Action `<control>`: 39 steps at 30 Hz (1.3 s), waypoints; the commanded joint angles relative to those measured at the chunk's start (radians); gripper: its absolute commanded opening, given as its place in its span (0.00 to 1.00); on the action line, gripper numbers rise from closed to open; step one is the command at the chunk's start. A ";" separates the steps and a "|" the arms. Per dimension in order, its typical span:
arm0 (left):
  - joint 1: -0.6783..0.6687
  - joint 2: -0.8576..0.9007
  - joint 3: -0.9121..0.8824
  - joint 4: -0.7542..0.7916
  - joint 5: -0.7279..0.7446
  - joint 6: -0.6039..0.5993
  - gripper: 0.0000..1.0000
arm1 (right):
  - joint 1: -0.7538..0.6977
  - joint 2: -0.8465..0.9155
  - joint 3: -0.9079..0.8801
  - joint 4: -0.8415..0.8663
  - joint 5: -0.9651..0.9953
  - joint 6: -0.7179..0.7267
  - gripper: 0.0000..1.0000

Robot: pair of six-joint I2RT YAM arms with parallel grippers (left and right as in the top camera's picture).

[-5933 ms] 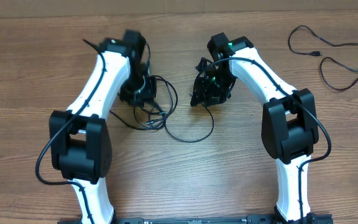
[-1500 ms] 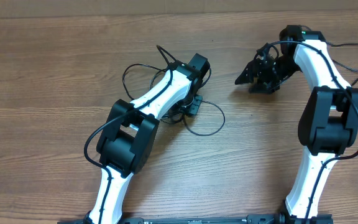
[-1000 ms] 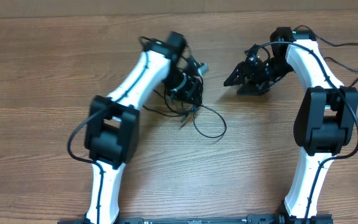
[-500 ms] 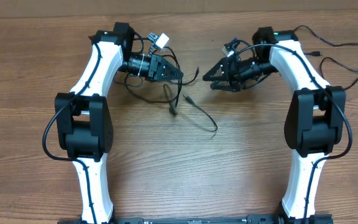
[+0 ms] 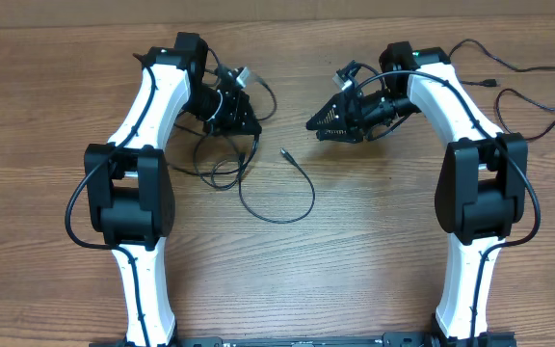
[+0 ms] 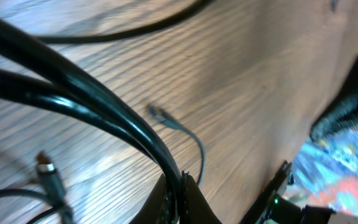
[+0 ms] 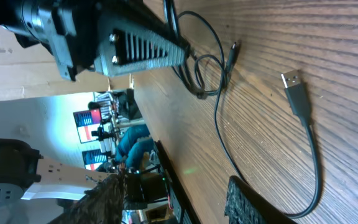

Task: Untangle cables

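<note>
Left gripper (image 5: 247, 118) pinched the tangled cables (image 5: 222, 167). A free plug end (image 5: 284, 151) lay just beside it. Right gripper (image 5: 321, 127) faced it, fingers spread, empty. One separated cable (image 5: 518, 82) lay well away. Judged partly done: knot remains.

Black cables (image 5: 312, 198) (brown wood-grain table (image 5: 374, 260))

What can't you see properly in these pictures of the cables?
Overhead: whether the left gripper grips the cables; its black body blends with them.
Overhead: part of the far cable, hidden under the right arm.
Left wrist: the near cords, blurred, too close to the lens.
Right wrist: where the cord of the silver plug ends; it runs back into the tangle.
</note>
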 commanded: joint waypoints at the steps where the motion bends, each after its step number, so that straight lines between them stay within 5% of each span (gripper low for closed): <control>1: 0.032 0.003 0.018 0.001 -0.010 -0.079 0.04 | 0.043 -0.018 -0.015 0.009 0.036 -0.001 0.52; 8: 0.074 0.003 0.018 0.000 -0.082 -0.151 0.06 | 0.181 -0.018 -0.015 0.148 0.287 0.208 0.52; 17: 0.084 0.003 0.018 -0.038 -0.251 -0.194 0.43 | 0.311 -0.018 -0.015 0.246 0.546 0.292 0.62; 18: 0.087 0.003 0.018 -0.039 -0.250 -0.200 0.48 | 0.309 -0.018 -0.015 0.245 0.581 0.292 0.73; 23: 0.133 0.002 0.035 -0.054 -0.210 -0.203 0.50 | 0.263 -0.018 -0.015 0.244 0.631 0.292 1.00; 27: 0.184 0.001 0.111 -0.086 -0.075 -0.203 0.50 | 0.232 -0.018 -0.015 0.245 0.631 0.291 1.00; 32: 0.211 0.001 0.156 -0.135 -0.269 -0.335 0.62 | 0.227 -0.018 -0.015 0.245 0.631 0.291 1.00; 35: 0.196 0.001 0.153 -0.195 -0.354 -0.338 0.47 | 0.227 -0.018 -0.015 0.245 0.631 0.291 1.00; 39: 0.126 0.001 0.149 -0.324 -0.517 -0.246 0.44 | 0.227 -0.018 -0.015 0.245 0.631 0.291 1.00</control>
